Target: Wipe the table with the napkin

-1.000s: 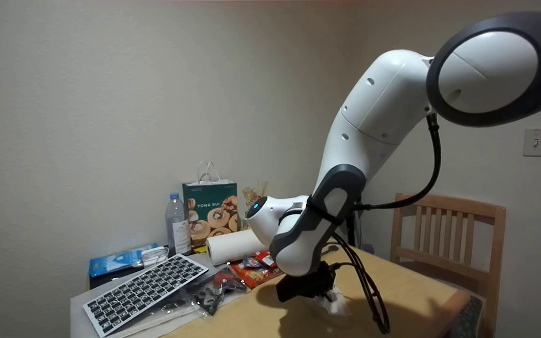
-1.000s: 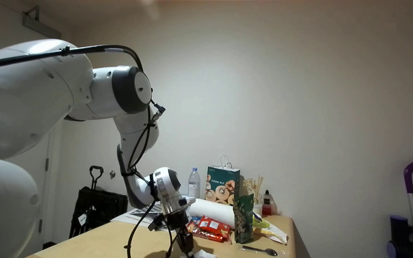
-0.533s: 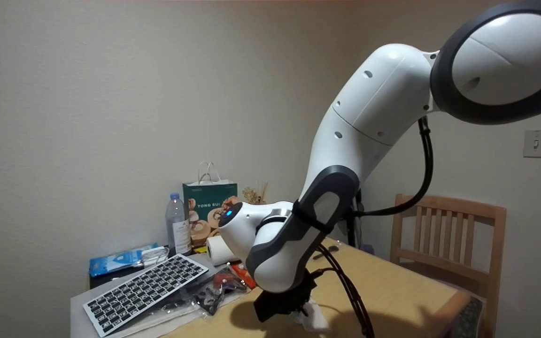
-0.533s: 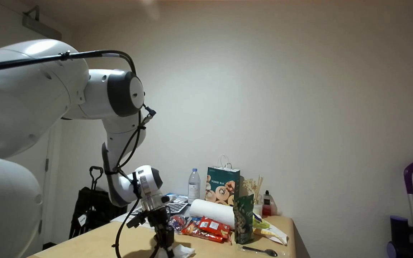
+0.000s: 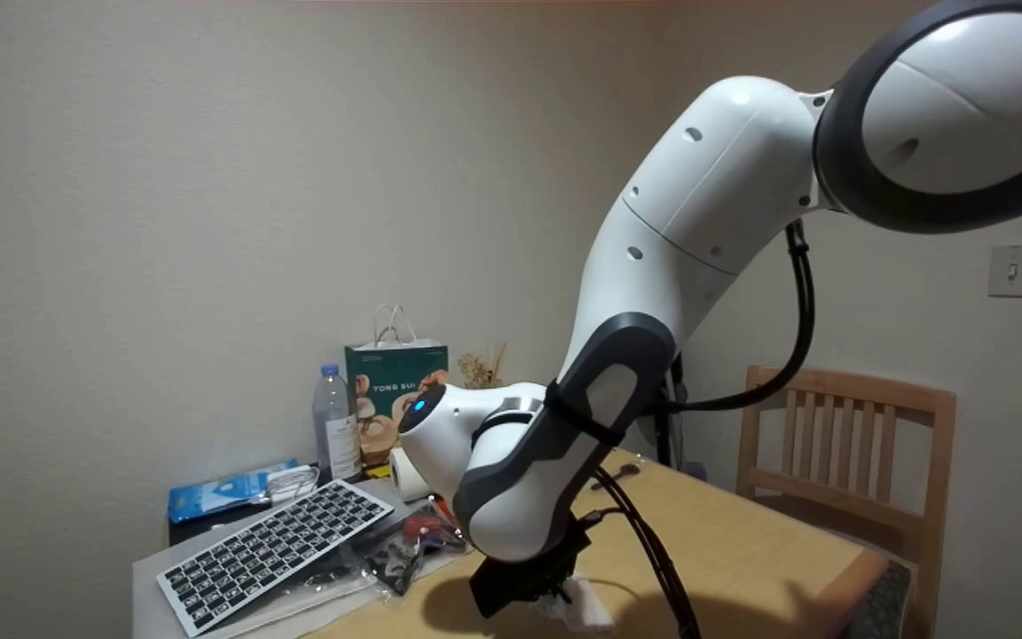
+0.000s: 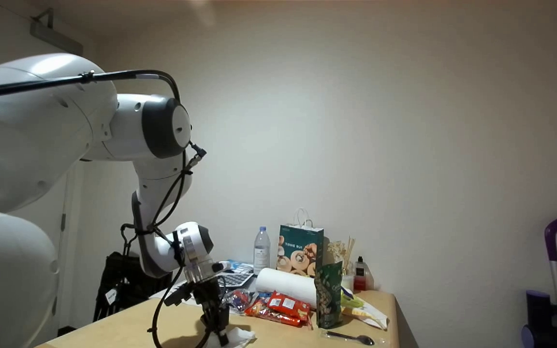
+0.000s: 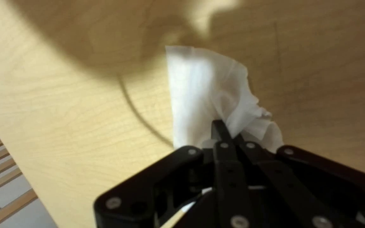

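Observation:
The white, crumpled napkin (image 7: 195, 88) is pinched between the fingers of my gripper (image 7: 228, 134), which is shut on it. Most of the napkin spreads out ahead of the fingertips over the light tan table (image 7: 90, 126), and the part between the fingers is hidden. In both exterior views the gripper (image 6: 223, 338) points down with its tips close to the tabletop (image 5: 706, 532), and a white end of the napkin (image 6: 241, 335) sticks out beside it. The napkin appears to touch the table.
A keyboard (image 5: 276, 555) and a plastic-bagged item (image 5: 413, 541) lie along one table side. Red snack packets (image 6: 288, 307), a paper-towel roll (image 6: 285, 285), a green pouch (image 6: 329, 297) and a spoon (image 6: 353, 337) stand or lie farther back. A wooden chair (image 5: 848, 444) stands beyond the table's edge.
The arm and the held napkin have slid across the table, leftward in both exterior views and toward the keyboard side. Most of this shift came early; the last half second shows little. The grip is unchanged.

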